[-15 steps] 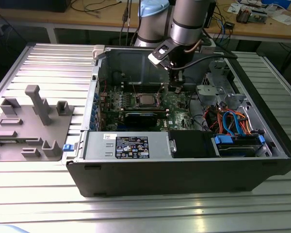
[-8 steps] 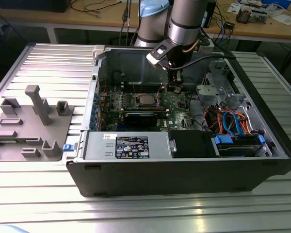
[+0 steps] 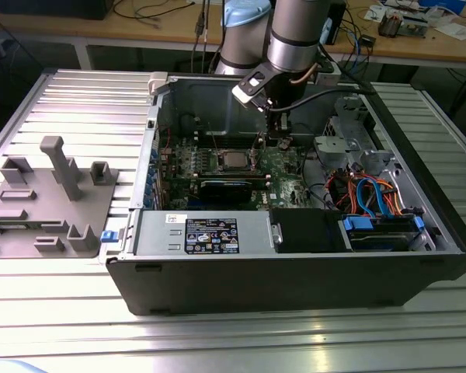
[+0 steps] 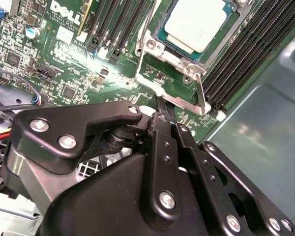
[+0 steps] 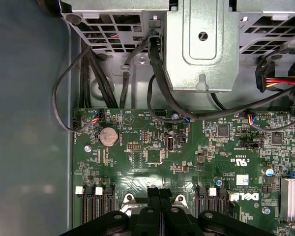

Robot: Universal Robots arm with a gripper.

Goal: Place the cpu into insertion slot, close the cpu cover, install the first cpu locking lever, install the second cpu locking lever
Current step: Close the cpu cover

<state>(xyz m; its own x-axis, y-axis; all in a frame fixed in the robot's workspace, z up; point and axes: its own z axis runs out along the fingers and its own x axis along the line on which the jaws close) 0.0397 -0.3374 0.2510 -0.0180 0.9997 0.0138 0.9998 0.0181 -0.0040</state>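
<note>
**A:** We're over the open computer case (image 3: 295, 284). The gripper (image 3: 278, 134) hangs above the green motherboard (image 3: 283, 167), just to the exterior view's right of the cpu (image 3: 233, 161).

**B:** Any writing? We see a black-and-white label (image 3: 211, 235) on the grey power supply box (image 3: 159, 233) at the case's near side, but it's too small for us to make out.

**A:** In both wrist views we pick up bold white lettering (image 4: 69, 14) (image 5: 246, 196) printed on the board.

**B:** The second wrist view gives us the close-up. The cpu (image 4: 196, 22) sits silver top up in the insertion slot (image 4: 151, 46), and the cpu cover (image 4: 217, 49) frames its edge.

**A:** And the fingers (image 4: 160, 132)?

**B:** Pressed together, and we see nothing between them. Their tips are near a thin metal lever (image 4: 201, 96) beside the socket.

**A:** The first wrist view agrees: the gripper (image 5: 160, 191) has its jaws meeting in a thin seam. It adds a coin battery (image 5: 108, 136), black cables (image 5: 157, 83) and a finned heatsink (image 5: 291, 199).

**B:** The exterior view adds a grey fixture tray (image 3: 46, 206) on the ribbed table (image 3: 233, 342), to the exterior view's left of the case.
</note>
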